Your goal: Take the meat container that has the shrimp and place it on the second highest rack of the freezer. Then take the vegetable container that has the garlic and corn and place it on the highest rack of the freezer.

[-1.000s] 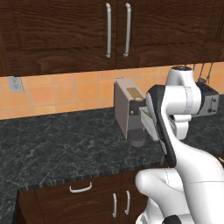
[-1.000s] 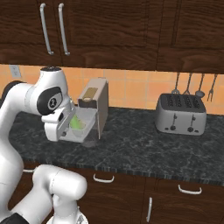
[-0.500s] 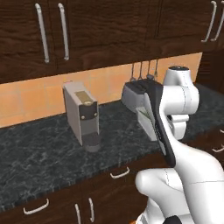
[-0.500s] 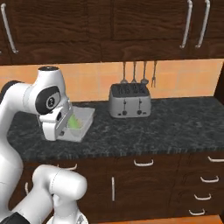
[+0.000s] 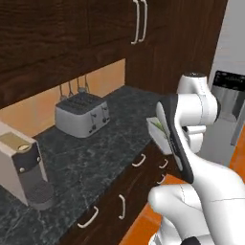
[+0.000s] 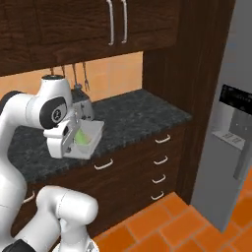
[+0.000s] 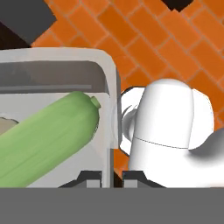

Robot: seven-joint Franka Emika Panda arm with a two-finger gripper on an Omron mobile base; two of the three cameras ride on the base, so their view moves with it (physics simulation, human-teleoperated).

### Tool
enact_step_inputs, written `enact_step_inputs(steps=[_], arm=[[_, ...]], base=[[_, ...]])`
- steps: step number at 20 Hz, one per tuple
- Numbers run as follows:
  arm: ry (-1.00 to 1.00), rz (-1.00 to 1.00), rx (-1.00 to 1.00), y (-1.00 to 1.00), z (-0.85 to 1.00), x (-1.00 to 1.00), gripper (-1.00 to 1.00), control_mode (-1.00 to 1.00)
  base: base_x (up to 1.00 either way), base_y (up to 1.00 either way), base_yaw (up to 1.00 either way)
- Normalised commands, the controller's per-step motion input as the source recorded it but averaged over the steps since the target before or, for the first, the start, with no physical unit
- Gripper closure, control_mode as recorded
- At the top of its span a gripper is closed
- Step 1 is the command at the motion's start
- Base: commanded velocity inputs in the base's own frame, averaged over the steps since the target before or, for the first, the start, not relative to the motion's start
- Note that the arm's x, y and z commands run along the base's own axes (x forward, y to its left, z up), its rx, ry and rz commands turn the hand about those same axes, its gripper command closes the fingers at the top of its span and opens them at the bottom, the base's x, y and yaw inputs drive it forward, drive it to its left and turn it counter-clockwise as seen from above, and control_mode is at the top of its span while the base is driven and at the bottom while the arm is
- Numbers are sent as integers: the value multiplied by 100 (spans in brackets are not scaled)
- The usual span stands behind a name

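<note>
My gripper (image 7: 110, 177) is shut on the side wall of the vegetable container (image 7: 57, 83), a white open tub. Inside it lies a long green corn cob (image 7: 48, 135) and, at the left edge, a pale bit that may be the garlic (image 7: 6, 124). The vegetable container (image 6: 87, 140) hangs at the hand over the counter's front edge and shows beside the arm (image 5: 159, 130) in the left base view. To the right stands the freezer (image 6: 227, 123) (image 5: 230, 91), its grey door open, but the highest rack and second highest rack are hidden. The meat container with the shrimp is out of view.
A silver toaster (image 5: 82, 115) (image 6: 83, 107) stands at the back of the dark stone counter (image 5: 115, 143) (image 6: 135, 115). A coffee machine (image 5: 21, 167) is at the left. Drawers (image 6: 160, 162) sit below, dark cabinets above, and orange floor tiles (image 6: 162, 221) lie before the freezer.
The whole picture has swung right as the base moved: coffee machine, then toaster, now the freezer comes into view. The container stays in the shut gripper.
</note>
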Motion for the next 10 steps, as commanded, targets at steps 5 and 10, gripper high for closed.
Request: enact_step_inputs(steps=[5,10], arm=[[0,0,0,0,0,0,100,100],[0,0,0,0,0,0,100,100]], base=[[0,-11,-88],[0,-9,-89]])
